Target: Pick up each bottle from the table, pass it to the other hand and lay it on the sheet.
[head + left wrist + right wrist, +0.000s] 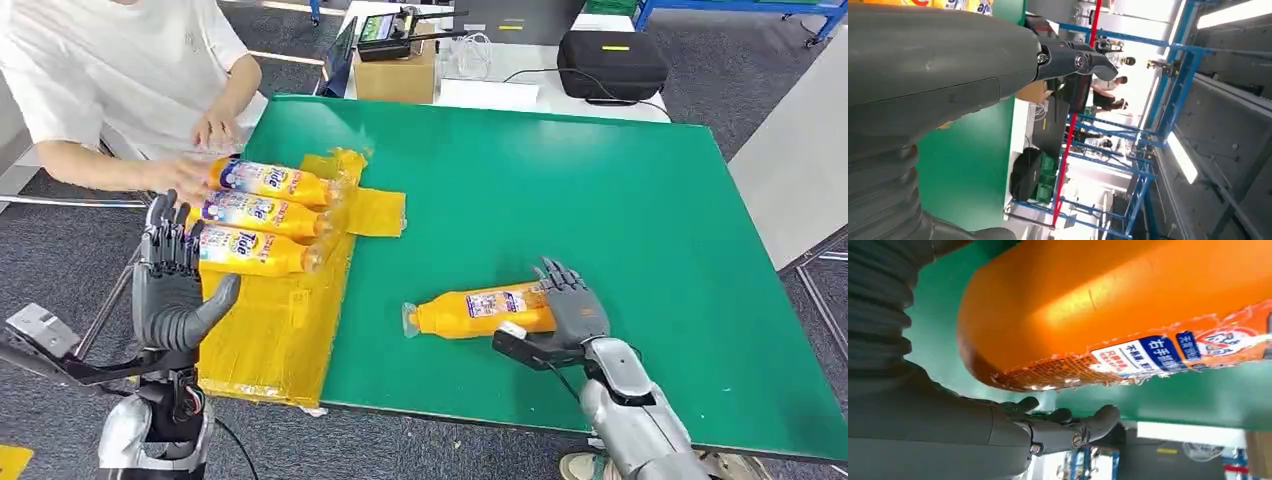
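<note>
The bottle still to be moved lies on its side on the big green table, cap end pointing toward the yellow sheet. The sheet covers the table's left edge. 3 more orange bottles lie on its far end, side by side, touching. A person in a white shirt sits just past them, with one hand touching the farthest bottle. Behind the table stand a black case and a brown box.

The right hand is at the bottle's fat end, fingers straight and spread on the far side of it. I cannot tell if it has a real hold. The left hand is held up at the near left edge of the sheet, fingers up and apart, thumb out, holding nothing.
</note>
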You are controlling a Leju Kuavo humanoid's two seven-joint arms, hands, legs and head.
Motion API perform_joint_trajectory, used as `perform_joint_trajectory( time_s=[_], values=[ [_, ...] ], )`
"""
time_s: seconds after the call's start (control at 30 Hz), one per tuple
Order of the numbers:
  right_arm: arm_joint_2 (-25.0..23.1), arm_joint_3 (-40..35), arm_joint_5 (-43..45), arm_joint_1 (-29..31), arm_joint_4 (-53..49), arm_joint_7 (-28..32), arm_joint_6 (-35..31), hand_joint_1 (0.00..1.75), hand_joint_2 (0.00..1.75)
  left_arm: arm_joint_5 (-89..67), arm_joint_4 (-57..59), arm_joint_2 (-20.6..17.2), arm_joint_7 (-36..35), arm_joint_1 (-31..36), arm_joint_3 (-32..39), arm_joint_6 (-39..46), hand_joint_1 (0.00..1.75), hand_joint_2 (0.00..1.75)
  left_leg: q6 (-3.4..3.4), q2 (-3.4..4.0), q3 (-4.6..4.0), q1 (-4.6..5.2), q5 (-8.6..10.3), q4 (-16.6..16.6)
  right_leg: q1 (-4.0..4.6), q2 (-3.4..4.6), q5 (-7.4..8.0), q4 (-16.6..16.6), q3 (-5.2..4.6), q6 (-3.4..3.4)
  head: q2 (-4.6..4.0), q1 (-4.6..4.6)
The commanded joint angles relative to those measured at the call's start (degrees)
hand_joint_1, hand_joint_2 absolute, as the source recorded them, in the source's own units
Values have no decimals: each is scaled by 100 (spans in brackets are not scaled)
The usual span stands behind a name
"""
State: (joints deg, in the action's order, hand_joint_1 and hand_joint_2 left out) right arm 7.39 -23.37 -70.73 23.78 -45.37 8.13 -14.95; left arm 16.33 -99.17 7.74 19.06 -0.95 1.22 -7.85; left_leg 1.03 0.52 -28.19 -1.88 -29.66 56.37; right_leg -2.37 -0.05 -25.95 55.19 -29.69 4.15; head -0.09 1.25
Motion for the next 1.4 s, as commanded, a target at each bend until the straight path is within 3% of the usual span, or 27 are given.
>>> perform_joint_trajectory(
  time_s=[0.03, 0.1, 0.13, 0.17, 0.2, 0.33, 0.53, 0.83, 0.97, 1.1, 1.27, 1.4],
  values=[
    [16, -521, 657, 921, 1607, 797, 555, 37, 175, 63, 753, -220, -8, 483, -238, 31, 0, 175, -13, -7, 18, 0, 5, -12, 5, -4, 4, -11, 17, -24, 0, 0],
    [37, -702, 662, 1038, 1727, 924, 532, 63, 175, 96, 862, -239, 16, 563, -260, 52, 0, 175, -13, -11, 24, -1, 6, -12, 6, -8, 3, -11, 23, -25, 0, 0],
    [72, -872, 602, 1119, 1804, 1002, 477, 96, 175, 118, 928, -259, 19, 610, -292, 51, 0, 175, -9, -9, 25, -1, 3, -6, 4, -6, 2, -6, 23, -17, 0, 0],
    [60, -901, 646, 1153, 1844, 1043, 480, 99, 175, 127, 979, -269, 22, 640, -307, 52, 0, 175, -16, -12, 34, -1, 7, -16, 8, -8, 5, -15, 33, -30, 0, 2],
    [47, -906, 680, 1173, 1856, 1067, 509, 124, 175, 136, 1024, -272, 25, 669, -311, 54, 0, 175, -12, -9, 30, 1, 5, -9, 4, -6, 2, -7, 28, -22, 0, 0],
    [57, -1175, 681, 1370, 2042, 1248, 711, 159, 175, 172, 1144, -300, 66, 779, -384, 43, 0, 175, -15, -13, 32, -1, 5, -11, 7, -9, 3, -12, 34, -25, 0, -2],
    [101, -1497, 674, 1616, 2253, 1318, 921, 173, 175, 192, 1188, -365, 124, 840, -450, 22, 0, 175, -10, -9, 31, 1, 3, -6, 3, -6, 1, -4, 30, -18, 0, 0],
    [131, -1461, 977, 1546, 2248, 1515, 926, 175, 175, 203, 1211, -401, 172, 846, -486, 0, 0, 175, -10, -10, 36, -1, 2, -8, 5, -6, -1, -8, 35, -18, 0, 0],
    [-46, -784, 1994, 951, 1831, 1941, 467, 175, 175, 2, 1265, -376, 202, 741, -531, 190, 0, 175, -11, -17, 45, -6, 3, -16, 11, -13, 0, -20, 48, -22, 0, 0],
    [-362, -179, 2826, 88, 539, 2308, -228, 175, 175, -483, 1337, -350, 307, 478, -676, 374, 0, 175, -16, -12, 62, -9, 4, -36, 17, -5, 3, -37, 63, -38, 0, 0],
    [-616, 304, 3498, -954, -1461, 2334, -372, 175, 175, -1380, 1271, -358, 487, 63, -1099, 430, 0, 175, -10, -5, 40, -9, -2, -21, 15, 0, -3, -18, 40, -26, 0, -2],
    [-742, 476, 3701, -1370, -2213, 2372, -384, 175, 175, -1768, 1378, -156, 514, -184, -1256, 589, 0, 175, -17, -5, 27, -10, -9, -18, 16, -1, -10, -15, 29, -33, 0, 0]
  ],
)
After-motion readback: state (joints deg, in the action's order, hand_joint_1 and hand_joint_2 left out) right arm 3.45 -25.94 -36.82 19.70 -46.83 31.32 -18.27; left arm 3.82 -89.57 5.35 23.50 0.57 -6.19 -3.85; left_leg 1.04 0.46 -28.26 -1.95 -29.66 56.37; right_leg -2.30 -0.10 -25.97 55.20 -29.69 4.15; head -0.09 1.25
